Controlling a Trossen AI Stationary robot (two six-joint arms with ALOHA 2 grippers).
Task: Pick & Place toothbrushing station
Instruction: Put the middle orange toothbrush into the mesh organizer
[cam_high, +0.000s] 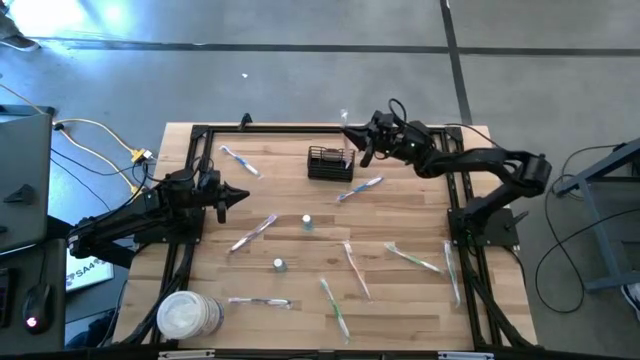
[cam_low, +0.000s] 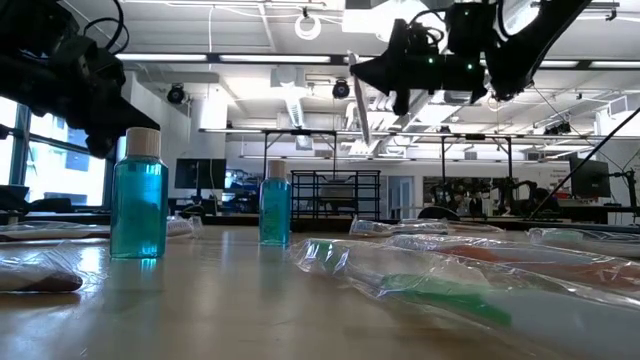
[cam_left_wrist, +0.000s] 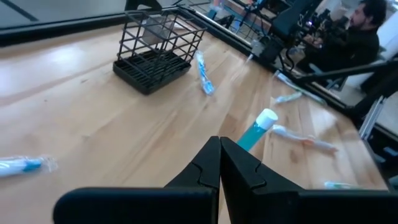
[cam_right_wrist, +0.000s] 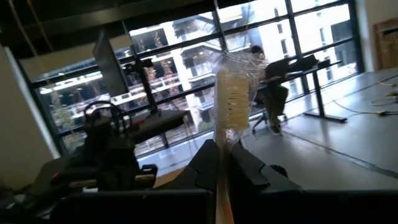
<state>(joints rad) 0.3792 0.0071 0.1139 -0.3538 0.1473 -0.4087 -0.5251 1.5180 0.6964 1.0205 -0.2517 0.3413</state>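
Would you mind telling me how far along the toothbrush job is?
Done: only a grey item visibly inside the basket. In hand: the right claw is shut on a wrapped toothbrush, raised beside the basket. Left: roughly eight wrapped brushes, such as one, lie on the table. The left claw waits shut.

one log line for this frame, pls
right gripper: shut on wrapped toothbrush, raised above black basket | left gripper: shut, empty, waiting at table's left
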